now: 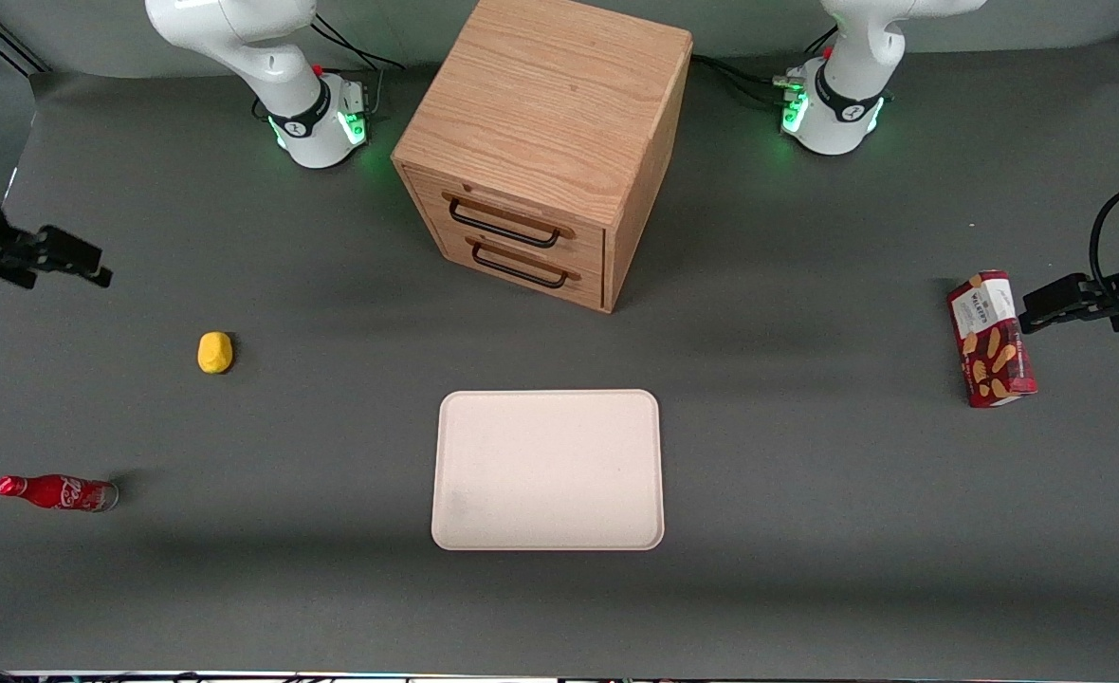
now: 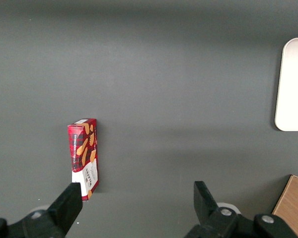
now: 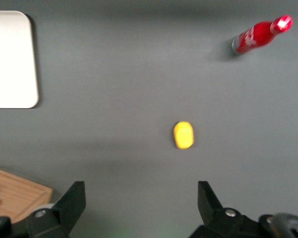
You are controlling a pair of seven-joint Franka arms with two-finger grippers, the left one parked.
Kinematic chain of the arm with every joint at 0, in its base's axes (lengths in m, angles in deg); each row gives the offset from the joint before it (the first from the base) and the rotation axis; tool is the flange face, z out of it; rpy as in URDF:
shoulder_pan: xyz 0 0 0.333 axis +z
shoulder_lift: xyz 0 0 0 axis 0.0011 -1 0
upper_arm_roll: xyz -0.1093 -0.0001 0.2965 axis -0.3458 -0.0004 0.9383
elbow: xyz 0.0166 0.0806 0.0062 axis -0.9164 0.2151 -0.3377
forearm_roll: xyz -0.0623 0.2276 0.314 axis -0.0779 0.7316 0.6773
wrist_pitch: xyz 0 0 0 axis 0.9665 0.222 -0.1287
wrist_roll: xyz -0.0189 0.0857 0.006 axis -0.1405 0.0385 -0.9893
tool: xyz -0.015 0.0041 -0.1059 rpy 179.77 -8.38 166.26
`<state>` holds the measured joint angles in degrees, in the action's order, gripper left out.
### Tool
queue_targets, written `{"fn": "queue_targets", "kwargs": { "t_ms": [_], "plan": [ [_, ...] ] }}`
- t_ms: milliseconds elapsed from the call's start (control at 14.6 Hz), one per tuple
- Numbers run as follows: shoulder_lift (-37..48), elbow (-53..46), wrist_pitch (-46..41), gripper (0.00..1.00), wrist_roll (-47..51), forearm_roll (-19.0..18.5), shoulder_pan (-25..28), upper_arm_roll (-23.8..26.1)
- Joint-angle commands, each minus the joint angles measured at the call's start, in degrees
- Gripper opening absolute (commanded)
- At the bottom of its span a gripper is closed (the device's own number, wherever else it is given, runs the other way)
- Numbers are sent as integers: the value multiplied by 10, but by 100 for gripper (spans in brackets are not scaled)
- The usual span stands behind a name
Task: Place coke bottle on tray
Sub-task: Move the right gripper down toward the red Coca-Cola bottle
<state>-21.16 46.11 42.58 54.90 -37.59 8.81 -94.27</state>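
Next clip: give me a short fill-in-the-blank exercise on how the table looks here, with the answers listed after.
1. The coke bottle is ____ the tray, toward the working arm's end of the table.
2. The pincer hangs open above the table, holding ____.
3. The small object between the pincer and the bottle is ____ in colour.
4. The wooden cabinet has ____ drawer handles.

Missing words: off; nothing; yellow; two

red coke bottle (image 1: 59, 492), cream tray (image 1: 548, 470), black hand (image 1: 85, 263)
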Motion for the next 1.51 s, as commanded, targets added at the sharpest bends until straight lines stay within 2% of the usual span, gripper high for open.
{"fn": "queue_targets", "kwargs": {
  "t_ms": [0,69,344,618,893,1168,1443],
  "plan": [
    [-117,-114,-8,100,-77,-2,-9,-38],
    [-150,-140,5,100,-106,3,-15,-52],
    [-259,-190,94,100,-212,88,-37,-103],
    [-363,-288,106,100,-297,171,-87,-105],
    [-420,-321,135,100,-330,175,-112,-102],
    [-456,-321,177,100,-356,210,-130,-102],
    [-480,-322,219,100,-386,213,-134,-101]
  ]
}}
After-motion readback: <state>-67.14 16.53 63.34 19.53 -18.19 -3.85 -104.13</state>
